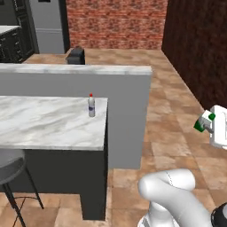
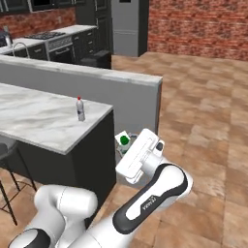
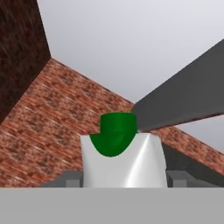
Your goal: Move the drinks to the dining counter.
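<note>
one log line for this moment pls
gripper: shut on green-and-white carton, held in air off counter end | red-cap bottle: upright on dining counter | carton: not yet placed

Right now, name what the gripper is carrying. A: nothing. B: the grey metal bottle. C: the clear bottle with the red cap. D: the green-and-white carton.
D: the green-and-white carton sits between the fingers of the gripper, while the clear bottle stands on the dining counter.

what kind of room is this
Most likely a home kitchen with a dining area: a stove along the far wall, a sink faucet just behind the low grey wall, a marble dining counter with a stool, brick walls.
</note>
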Controlling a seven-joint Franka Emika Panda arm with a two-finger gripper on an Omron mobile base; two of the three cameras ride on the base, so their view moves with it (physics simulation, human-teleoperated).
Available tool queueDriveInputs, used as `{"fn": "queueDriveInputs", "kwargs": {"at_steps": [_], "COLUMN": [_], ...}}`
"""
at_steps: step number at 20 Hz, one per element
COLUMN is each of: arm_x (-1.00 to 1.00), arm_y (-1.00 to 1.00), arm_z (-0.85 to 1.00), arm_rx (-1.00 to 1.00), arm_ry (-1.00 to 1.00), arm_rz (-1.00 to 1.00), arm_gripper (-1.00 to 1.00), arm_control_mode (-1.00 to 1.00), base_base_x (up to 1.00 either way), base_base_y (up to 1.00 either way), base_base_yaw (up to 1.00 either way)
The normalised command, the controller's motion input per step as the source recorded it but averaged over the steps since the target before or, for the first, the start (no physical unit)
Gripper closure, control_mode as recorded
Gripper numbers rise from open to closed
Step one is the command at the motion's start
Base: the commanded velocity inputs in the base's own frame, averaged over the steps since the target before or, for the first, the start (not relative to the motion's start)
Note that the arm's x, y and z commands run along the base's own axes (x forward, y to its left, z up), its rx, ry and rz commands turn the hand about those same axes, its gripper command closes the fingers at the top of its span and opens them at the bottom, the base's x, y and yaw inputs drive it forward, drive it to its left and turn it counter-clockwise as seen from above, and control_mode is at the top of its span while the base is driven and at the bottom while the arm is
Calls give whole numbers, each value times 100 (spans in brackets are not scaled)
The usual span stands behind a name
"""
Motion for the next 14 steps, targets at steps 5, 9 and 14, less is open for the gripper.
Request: {"fn": "queueDriveInputs", "kwargs": {"at_steps": [5, 9, 14], "arm_x": [0, 0, 0], "arm_y": [0, 0, 0], "arm_z": [0, 0, 0], "arm_rx": [0, 0, 0], "arm_ry": [0, 0, 0], "arm_rz": [0, 0, 0], "arm_gripper": [100, 100, 100], "arm_control_mode": [100, 100, 100], "base_base_x": [39, 53, 100], "base_base_y": [100, 100, 41], "base_base_yaw": [-15, -14, -4]}}
